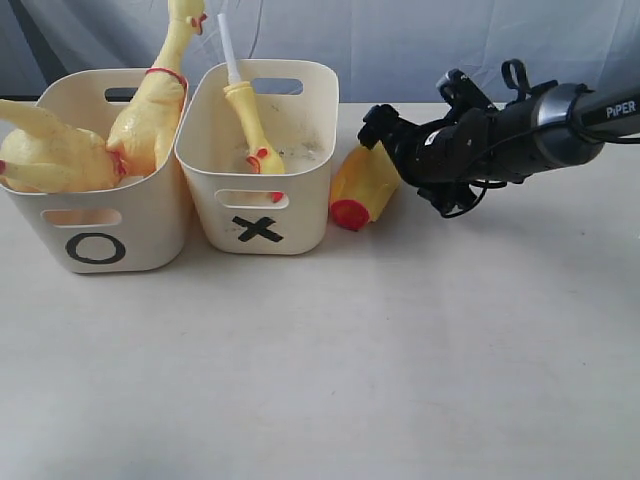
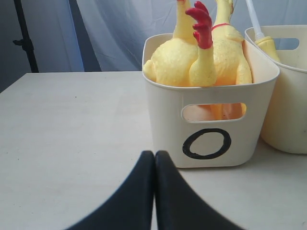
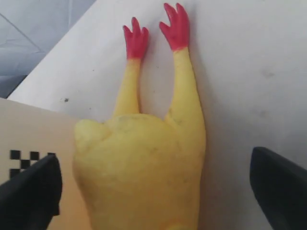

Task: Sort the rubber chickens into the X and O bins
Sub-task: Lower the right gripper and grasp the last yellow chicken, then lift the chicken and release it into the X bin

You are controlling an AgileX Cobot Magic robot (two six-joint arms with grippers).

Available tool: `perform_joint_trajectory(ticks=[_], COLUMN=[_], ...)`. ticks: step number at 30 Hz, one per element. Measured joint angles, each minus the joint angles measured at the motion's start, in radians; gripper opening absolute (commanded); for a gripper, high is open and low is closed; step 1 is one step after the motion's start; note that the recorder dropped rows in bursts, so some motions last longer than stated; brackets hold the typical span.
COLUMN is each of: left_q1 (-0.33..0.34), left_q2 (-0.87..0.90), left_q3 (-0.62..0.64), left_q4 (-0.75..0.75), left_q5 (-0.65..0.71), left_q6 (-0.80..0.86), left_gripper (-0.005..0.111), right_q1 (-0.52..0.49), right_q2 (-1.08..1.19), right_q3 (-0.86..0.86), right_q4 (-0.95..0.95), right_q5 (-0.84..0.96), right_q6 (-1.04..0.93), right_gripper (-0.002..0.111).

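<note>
Two large long-necked rubber chickens sit in the cream O bin. Beside it, the X bin holds a small chicken with a white tube. Another small chicken lies on the table against the X bin's right side. My right gripper is at this chicken. In the right wrist view it stands open, its fingers wide apart on either side of the yellow body, with the red feet pointing away. My left gripper is shut and empty, well above the table before the O bin.
The white table stretches in front of both bins. A pale cloth backdrop hangs behind. The X bin's wall lies close beside the right gripper's one finger. The left arm is outside the exterior view.
</note>
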Motion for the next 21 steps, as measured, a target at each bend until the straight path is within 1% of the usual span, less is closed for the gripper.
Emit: perform_joint_trajectory(ticks=[5, 6, 7, 8, 9, 11, 12, 13, 14, 15, 17, 18, 21], left_q1=[0.0, 0.0, 0.0, 0.0, 0.0, 0.0, 0.0, 0.0, 0.0, 0.0, 0.0, 0.0, 0.0], left_q2=[0.0, 0.0, 0.0, 0.0, 0.0, 0.0, 0.0, 0.0, 0.0, 0.0, 0.0, 0.0, 0.0], left_q3=[0.0, 0.0, 0.0, 0.0, 0.0, 0.0, 0.0, 0.0, 0.0, 0.0, 0.0, 0.0, 0.0], left_q4=[0.0, 0.0, 0.0, 0.0, 0.0, 0.0, 0.0, 0.0, 0.0, 0.0, 0.0, 0.0, 0.0], left_q5=[0.0, 0.0, 0.0, 0.0, 0.0, 0.0, 0.0, 0.0, 0.0, 0.0, 0.0, 0.0, 0.0], left_q6=[0.0, 0.0, 0.0, 0.0, 0.0, 0.0, 0.0, 0.0, 0.0, 0.0, 0.0, 0.0, 0.0], left_gripper=[0.0, 0.0, 0.0, 0.0, 0.0, 0.0, 0.0, 0.0, 0.0, 0.0, 0.0, 0.0, 0.0], right_q1=[0.002, 0.006, 0.008, 0.01, 0.015, 0.019, 0.02, 0.021, 0.023, 0.023, 0.023, 0.023, 0.023], right_q2=[0.028, 0.031, 0.034, 0.036, 0.04, 0.04, 0.04, 0.038, 0.038, 0.038, 0.038, 0.038, 0.038], right_q3=[0.0, 0.0, 0.0, 0.0, 0.0, 0.0, -0.002, -0.007, -0.006, -0.006, -0.006, -0.006, -0.006], right_q4=[0.0, 0.0, -0.004, -0.015, -0.034, -0.077, -0.092, -0.108, -0.114, -0.114, -0.114, -0.114, -0.114], right_q5=[-0.014, -0.023, -0.029, -0.035, -0.043, -0.052, -0.06, -0.062, -0.055, -0.055, -0.053, -0.053, -0.053], right_q6=[0.0, 0.0, 0.0, 0.0, 0.0, 0.0, 0.0, 0.0, 0.0, 0.0, 0.0, 0.0, 0.0], right_gripper=[0.104, 0.103, 0.099, 0.089, 0.072, 0.025, -0.001, 0.005, 0.007, 0.007, 0.001, -0.001, -0.001])
